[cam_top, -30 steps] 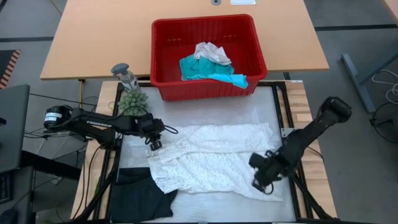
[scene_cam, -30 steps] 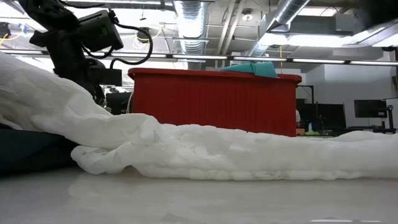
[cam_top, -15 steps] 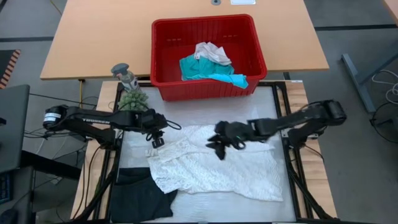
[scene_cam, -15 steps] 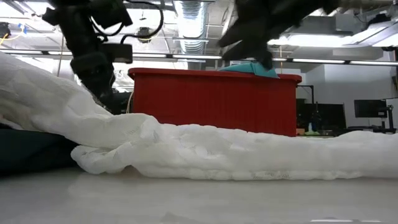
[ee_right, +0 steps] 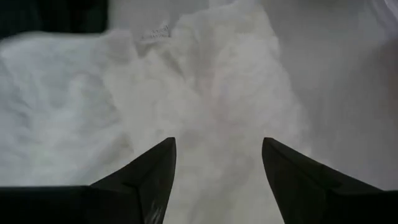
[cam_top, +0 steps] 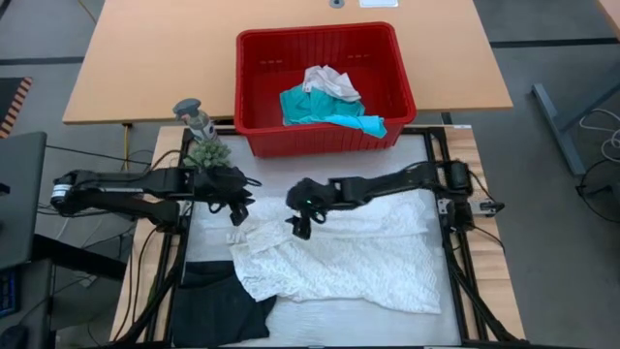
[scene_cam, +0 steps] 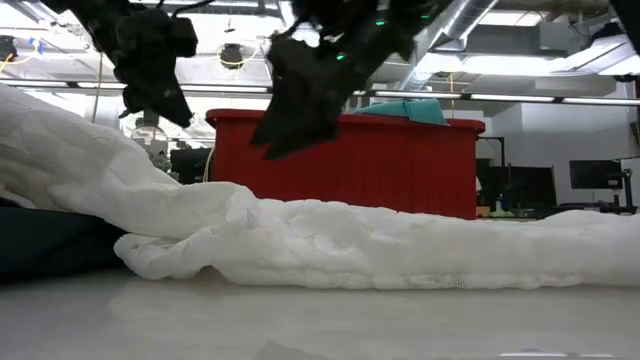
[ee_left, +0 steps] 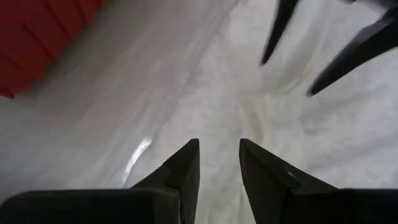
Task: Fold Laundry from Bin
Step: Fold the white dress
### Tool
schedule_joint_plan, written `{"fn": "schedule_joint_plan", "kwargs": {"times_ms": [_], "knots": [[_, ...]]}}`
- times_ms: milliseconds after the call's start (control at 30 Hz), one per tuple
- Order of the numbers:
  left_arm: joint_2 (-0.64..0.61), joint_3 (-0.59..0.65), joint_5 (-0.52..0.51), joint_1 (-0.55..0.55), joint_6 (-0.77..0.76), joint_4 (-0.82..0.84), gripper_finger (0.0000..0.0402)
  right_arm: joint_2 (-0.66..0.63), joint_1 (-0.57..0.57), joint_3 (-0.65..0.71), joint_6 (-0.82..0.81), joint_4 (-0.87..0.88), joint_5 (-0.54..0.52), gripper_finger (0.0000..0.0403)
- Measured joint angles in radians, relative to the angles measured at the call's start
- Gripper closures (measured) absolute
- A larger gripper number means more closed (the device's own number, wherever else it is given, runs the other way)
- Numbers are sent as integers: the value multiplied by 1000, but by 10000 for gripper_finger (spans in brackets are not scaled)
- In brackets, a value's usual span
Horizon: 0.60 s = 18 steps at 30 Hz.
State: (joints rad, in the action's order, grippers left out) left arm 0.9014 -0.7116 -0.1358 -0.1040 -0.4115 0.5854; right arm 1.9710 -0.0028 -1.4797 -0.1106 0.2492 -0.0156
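Both grippers over the lacy garment's bin-side left corner, nothing held.

I have the white lacy garment (cam_top: 334,247) spread across the table's middle so its edges can be reached for folding. My right gripper (cam_top: 298,215) hangs above its far-left corner, fingers spread wide and empty; my left gripper (cam_top: 235,206) hovers beside that corner, fingers narrowly parted, gripping nothing. I count one black garment (cam_top: 218,302) at the near-left corner, plus one teal piece (cam_top: 325,109) and one white piece (cam_top: 329,81) waiting in the red bin (cam_top: 254,73).
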Motion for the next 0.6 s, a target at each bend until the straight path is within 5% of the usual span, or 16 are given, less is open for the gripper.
{"fn": "schedule_joint_plan", "kwargs": {"times_ms": [167,600], "knots": [[-50,0,-1,0,-30,-1,301,115,-5,-233,219,198,60,137],[-60,0,-7,0,-20,3,301,408,-18,-657,307,507,177,137]]}}
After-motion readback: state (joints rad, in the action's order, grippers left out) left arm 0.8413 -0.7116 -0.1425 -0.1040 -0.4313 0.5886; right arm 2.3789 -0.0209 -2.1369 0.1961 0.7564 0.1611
